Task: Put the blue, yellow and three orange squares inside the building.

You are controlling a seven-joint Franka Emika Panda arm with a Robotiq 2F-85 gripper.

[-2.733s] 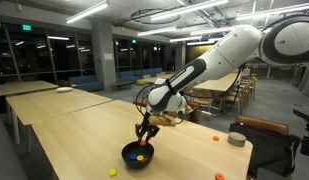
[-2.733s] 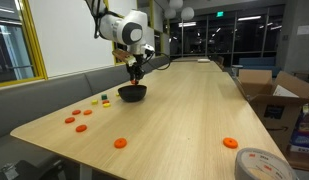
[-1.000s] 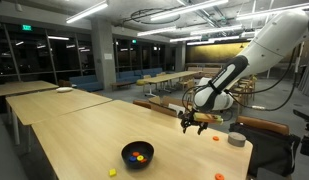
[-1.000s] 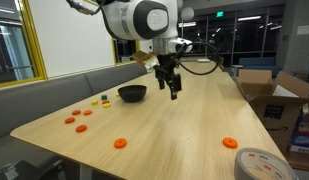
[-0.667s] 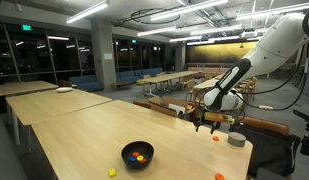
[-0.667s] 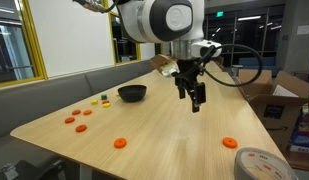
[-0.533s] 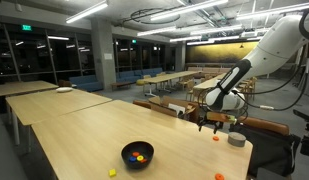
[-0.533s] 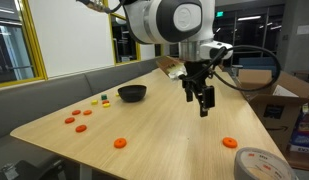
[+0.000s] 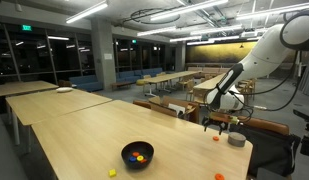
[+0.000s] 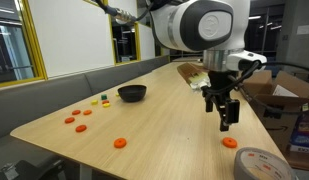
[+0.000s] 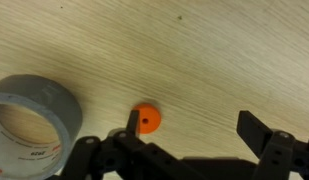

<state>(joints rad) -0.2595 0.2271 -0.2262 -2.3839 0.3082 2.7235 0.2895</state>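
Pincer (image 11: 195, 128): hanging spread and empty above the worktop (image 11: 224, 50), lining up over an orange disc (image 11: 146, 120), apparently to pick it.
Orange disc: lying flat, just off one fingertip, beside the grey tape roll (image 11: 32, 121).
Bowl (image 9: 138, 154): sitting well apart from the pincer, already holding blue and orange pieces.
Other pieces (image 10: 81, 114): resting loose near the bowl.
Writing: small print on the roll's inside, unreadable.
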